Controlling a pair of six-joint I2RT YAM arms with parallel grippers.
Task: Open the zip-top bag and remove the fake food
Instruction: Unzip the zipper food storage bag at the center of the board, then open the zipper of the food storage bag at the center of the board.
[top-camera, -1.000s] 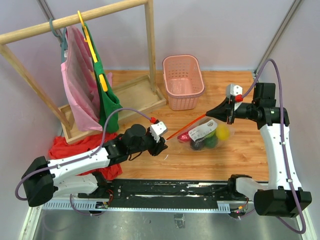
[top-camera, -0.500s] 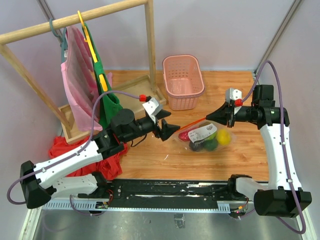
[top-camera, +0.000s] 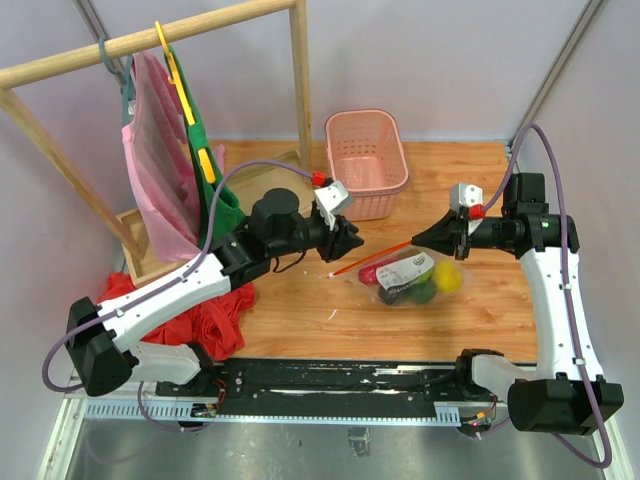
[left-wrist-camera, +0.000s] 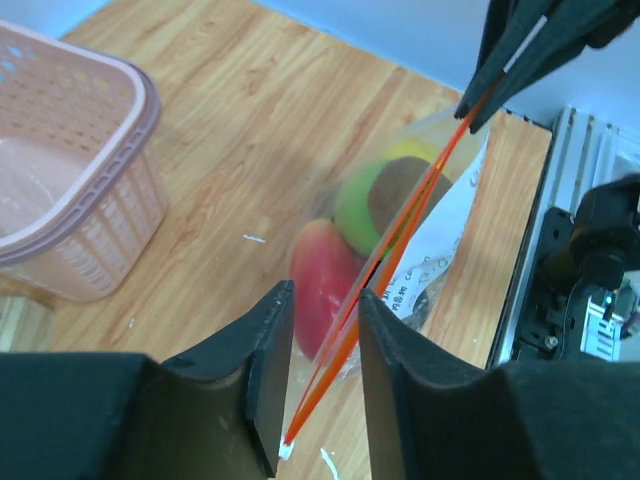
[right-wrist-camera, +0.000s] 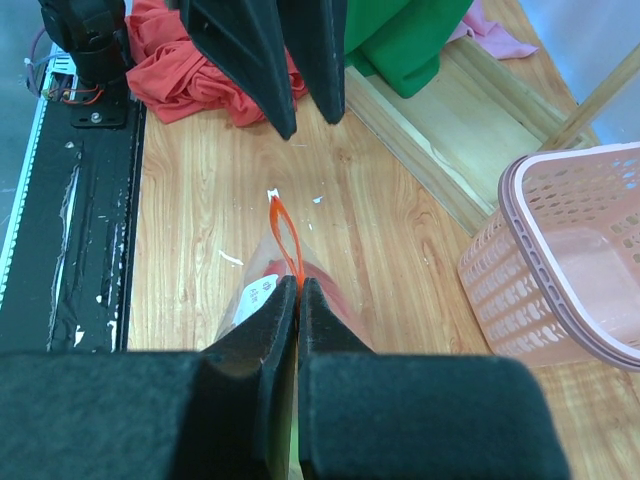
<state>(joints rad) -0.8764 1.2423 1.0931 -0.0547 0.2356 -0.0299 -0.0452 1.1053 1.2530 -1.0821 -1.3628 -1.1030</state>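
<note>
The clear zip-top bag (top-camera: 405, 272) hangs from my right gripper above the wooden table with its orange-red zip strip (top-camera: 368, 257) lifted off the table and stretched to the left. My right gripper (top-camera: 420, 238) is shut on the strip's right end, as the right wrist view shows (right-wrist-camera: 298, 286). My left gripper (top-camera: 352, 244) is open, its fingers near the strip's left part (left-wrist-camera: 345, 335); the strip's two halves show slightly parted. Inside the bag is the fake food: a red piece (left-wrist-camera: 322, 285), a green piece (left-wrist-camera: 362, 205), a yellow piece (top-camera: 447, 275).
A pink basket (top-camera: 367, 160) stands behind the bag, also in the left wrist view (left-wrist-camera: 60, 180). A wooden clothes rack (top-camera: 300, 90) with hanging pink and green clothes stands at the back left. A red cloth heap (top-camera: 200, 315) lies at the near left.
My left arm has swung up and right from the near left; its open gripper is now near the strip's left part. My right gripper, still shut on the strip, has shifted slightly.
</note>
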